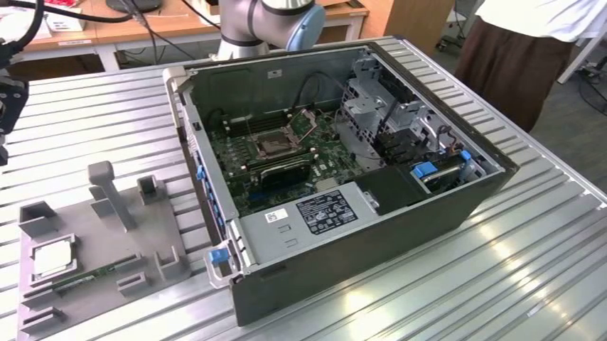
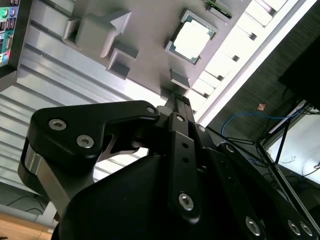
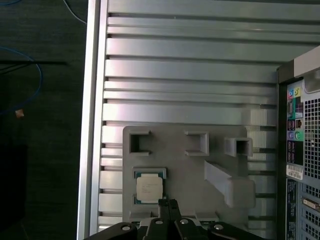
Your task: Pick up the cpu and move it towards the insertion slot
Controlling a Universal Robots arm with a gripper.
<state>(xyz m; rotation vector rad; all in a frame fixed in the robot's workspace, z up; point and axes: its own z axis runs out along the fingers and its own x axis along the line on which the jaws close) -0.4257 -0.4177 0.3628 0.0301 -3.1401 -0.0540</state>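
Observation:
The cpu (image 1: pixel 52 257), a small square chip with a silvery face, lies flat in a pocket of the grey tray (image 1: pixel 104 302) at the exterior view's lower left. Both wrist views look down on the cpu (image 3: pixel 149 186) (image 2: pixel 192 37). My gripper (image 3: pixel 168 202) (image 2: pixel 178 97) hangs well above the tray, close beside the chip, with its thin black fingers shut together and nothing between them. The insertion slot (image 1: pixel 275 145), a dark square socket in a metal frame, sits on the green board inside the open computer case (image 1: pixel 379 234).
A green memory stick (image 1: pixel 95 273) lies on the tray next to the cpu. Grey upright posts (image 1: pixel 104 188) rise from the tray. The ribbed metal table (image 3: pixel 190 65) ends at an edge (image 3: pixel 92 125) near the tray. A person (image 1: pixel 531 50) stands at the far right.

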